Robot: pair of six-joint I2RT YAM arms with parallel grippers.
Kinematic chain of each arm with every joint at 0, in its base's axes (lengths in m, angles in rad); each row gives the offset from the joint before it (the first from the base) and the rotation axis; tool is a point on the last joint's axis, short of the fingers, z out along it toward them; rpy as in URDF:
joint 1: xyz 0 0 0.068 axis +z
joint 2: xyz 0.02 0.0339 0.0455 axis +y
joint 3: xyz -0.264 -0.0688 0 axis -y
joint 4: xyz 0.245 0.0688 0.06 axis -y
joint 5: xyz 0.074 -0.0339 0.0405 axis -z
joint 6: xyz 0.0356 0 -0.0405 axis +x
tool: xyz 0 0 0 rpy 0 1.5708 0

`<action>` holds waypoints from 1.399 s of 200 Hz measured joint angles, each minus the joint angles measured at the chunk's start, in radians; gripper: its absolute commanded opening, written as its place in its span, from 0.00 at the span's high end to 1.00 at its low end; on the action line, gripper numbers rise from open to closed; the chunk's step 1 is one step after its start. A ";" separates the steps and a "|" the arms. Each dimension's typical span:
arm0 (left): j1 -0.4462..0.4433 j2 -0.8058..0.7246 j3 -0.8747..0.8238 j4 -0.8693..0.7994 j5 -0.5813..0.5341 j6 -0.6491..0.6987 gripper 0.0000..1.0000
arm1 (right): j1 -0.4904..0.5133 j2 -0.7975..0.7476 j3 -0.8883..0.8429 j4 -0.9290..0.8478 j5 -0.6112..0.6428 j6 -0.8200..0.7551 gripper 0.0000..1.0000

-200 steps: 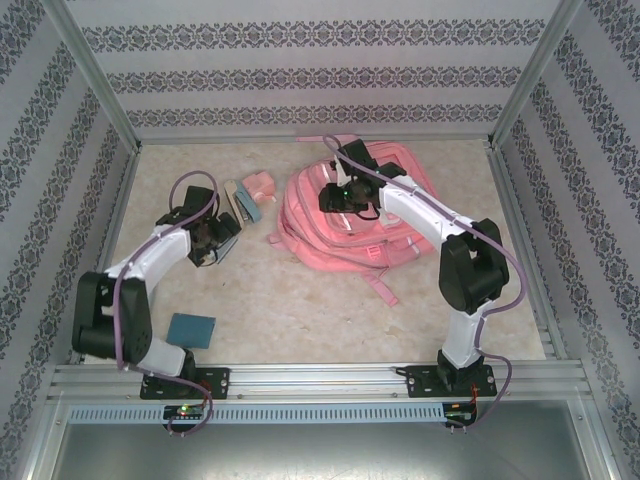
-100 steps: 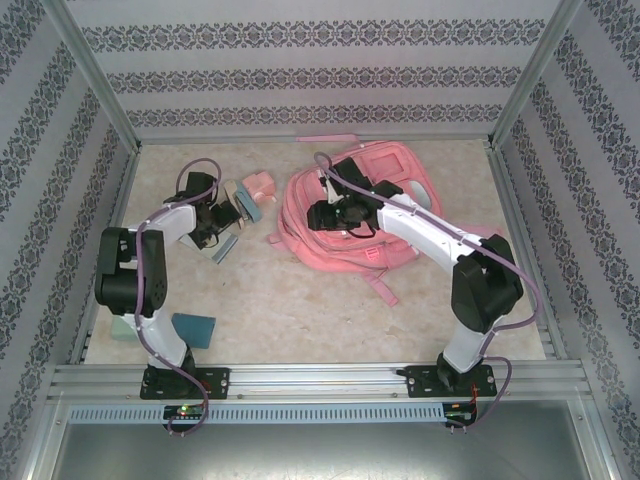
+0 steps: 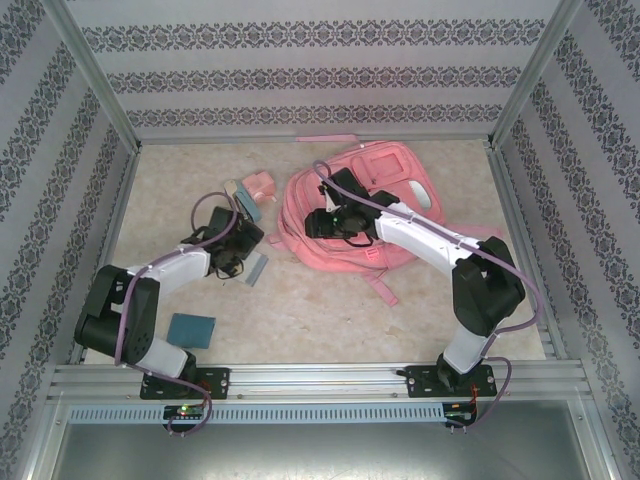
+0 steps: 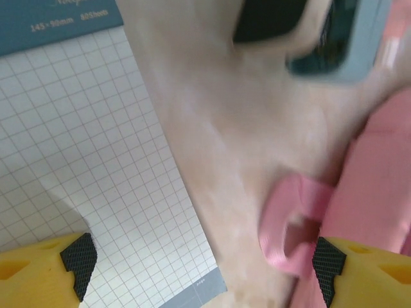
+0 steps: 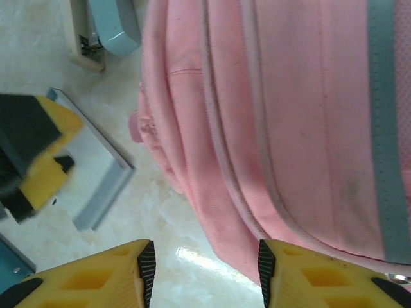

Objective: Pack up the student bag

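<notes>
Packing barely begun, it seems: notepad (image 3: pixel 256 267), book (image 3: pixel 191 329) on desk (image 3: pixel 310 315), outside bag (image 3: pixel 385 190). Left gripper (image 4: pixel 202 264), right gripper (image 5: pixel 205 269) wide open, empty.

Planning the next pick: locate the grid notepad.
In the top view the grid notepad lies left of centre, between the left gripper and the student bag.

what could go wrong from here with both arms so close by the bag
1. The left gripper and right gripper hover close together beside the student bag; they might collide.
2. The grid notepad lies flat on the table, so the open left gripper may only push it.
3. The pink strap loop by that gripper could snag.
</notes>
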 measured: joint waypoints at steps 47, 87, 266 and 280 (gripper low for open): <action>-0.171 -0.019 0.010 -0.051 -0.054 -0.176 0.08 | 0.040 0.000 -0.057 0.049 -0.001 0.048 0.56; -0.146 -0.084 0.092 -0.199 -0.111 -0.077 0.06 | 0.121 0.007 -0.129 0.109 -0.008 0.126 0.61; 0.172 0.034 0.013 -0.076 0.189 0.429 0.12 | 0.219 0.245 -0.136 0.304 -0.051 0.332 0.62; 0.154 0.006 -0.018 -0.065 0.205 0.407 0.13 | 0.206 0.246 -0.131 0.304 -0.057 0.324 0.63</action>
